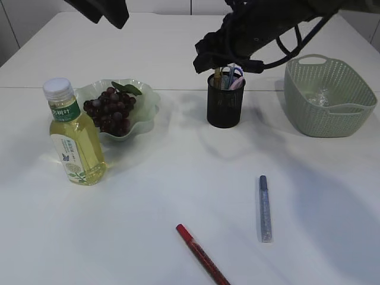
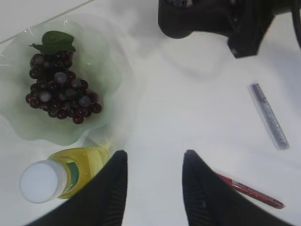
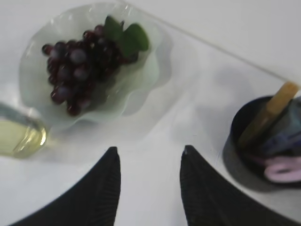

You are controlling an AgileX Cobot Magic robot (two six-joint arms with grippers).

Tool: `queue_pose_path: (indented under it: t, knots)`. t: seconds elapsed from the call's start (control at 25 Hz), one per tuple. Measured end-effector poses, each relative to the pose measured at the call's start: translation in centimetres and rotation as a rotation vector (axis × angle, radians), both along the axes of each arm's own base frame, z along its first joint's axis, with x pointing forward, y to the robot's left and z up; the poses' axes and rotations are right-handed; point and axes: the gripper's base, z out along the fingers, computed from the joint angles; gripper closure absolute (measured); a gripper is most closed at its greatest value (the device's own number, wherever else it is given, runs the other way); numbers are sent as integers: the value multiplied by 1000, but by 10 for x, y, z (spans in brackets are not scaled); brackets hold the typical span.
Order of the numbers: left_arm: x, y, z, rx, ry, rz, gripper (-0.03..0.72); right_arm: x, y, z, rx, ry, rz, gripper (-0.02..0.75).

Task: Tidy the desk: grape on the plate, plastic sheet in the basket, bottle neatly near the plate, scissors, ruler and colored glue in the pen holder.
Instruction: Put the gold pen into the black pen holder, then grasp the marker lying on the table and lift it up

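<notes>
White table (image 1: 148, 196) fills the scene, and most of the tidying looks done: the grapes (image 1: 108, 110) lie on the glass plate (image 1: 148, 98), the bottle (image 1: 72, 135) stands upright just beside that plate, a crumpled clear sheet (image 1: 319, 97) sits in the green basket (image 1: 328, 122), and the black pen holder (image 1: 225, 101) already holds a ruler and scissors. What remains, as I judge it, are two glue pens lying flat near the front edge: a silver one (image 1: 265, 208) and a red one (image 1: 202, 254). The silver pen lies well in front of the holder and slightly to its right, its long axis running almost straight toward the camera; the red one lies to its left, slanting from upper left to lower right. The right tool (image 3: 148, 162) hangs over the holder with its jaws apart and empty, so the silver pen lies below and toward the front from it, and this arm seems the nearer one. The left tool (image 2: 153, 167) hovers high above the bottle and plate, jaws also apart and empty, with the red pen just off its right finger in the left wrist view.
</notes>
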Motion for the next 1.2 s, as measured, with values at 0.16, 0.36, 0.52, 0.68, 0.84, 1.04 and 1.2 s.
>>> queue_pose_path:
  t: [0.16, 0.36, 0.52, 0.68, 0.84, 1.04, 1.2]
  knots:
    - [0, 0, 0, 2, -1, 1, 402, -25, -5, 6, -94, 246, 68, 391]
    - [0, 0, 0, 2, -1, 1, 402, -39, -22, 2, -247, 464, -52, 392]
    - [0, 0, 0, -2, 1, -1, 402, -37, -32, 1, -296, 491, -202, 391]
    - [-1, -2, 0, -20, 13, -6, 405, -46, -40, -1, -331, 518, -294, 392]
    - [-2, -2, 0, -28, 18, -9, 407, -75, -50, 0, -327, 580, -359, 392]
    - [-3, -5, 0, -52, 34, -17, 407, -117, -62, -8, -302, 705, -498, 392]
    - [-5, -8, 0, -88, 59, -28, 408, -132, -61, -24, -259, 779, -566, 392]
